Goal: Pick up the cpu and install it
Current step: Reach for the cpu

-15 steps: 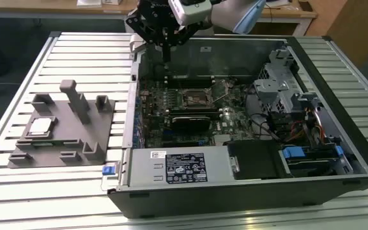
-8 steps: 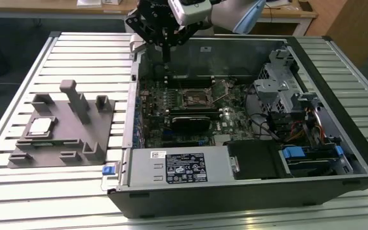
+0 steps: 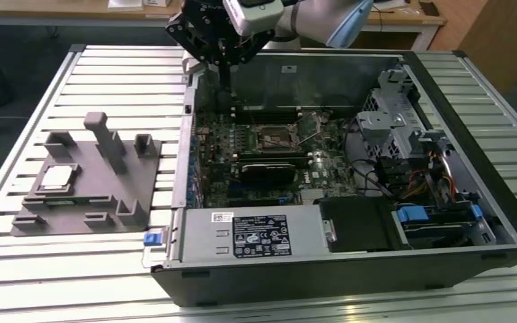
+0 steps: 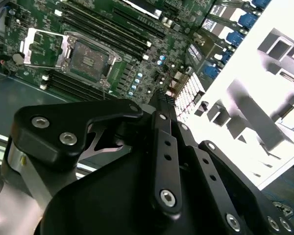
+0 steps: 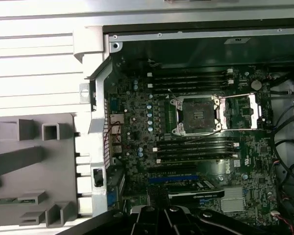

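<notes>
The cpu (image 3: pixel 56 177), a small pale square chip, lies in a recess of the grey fixture (image 3: pixel 106 195) on the exterior view's left, outside the computer case. My gripper (image 3: pixel 225 75) hangs over the back corner of the open case, well away from the cpu, and its fingers look shut with nothing between them. In the second wrist view the gripper (image 4: pixel 161 99) points down at the motherboard. The CPU socket (image 3: pixel 272 138) sits mid-board with its metal frame swung open, and it is seen in both wrist views (image 5: pixel 196 115) (image 4: pixel 88 58).
The open case (image 3: pixel 474 222) lies on a slatted metal table (image 3: pixel 106 67). A white-labelled metal box (image 3: pixel 254 232) fills its near corner, with drive bays and cables (image 3: pixel 411 148) on the exterior view's right. Memory slots (image 5: pixel 191 81) flank the socket. Upright posts (image 3: pixel 106 138) rise from the fixture.
</notes>
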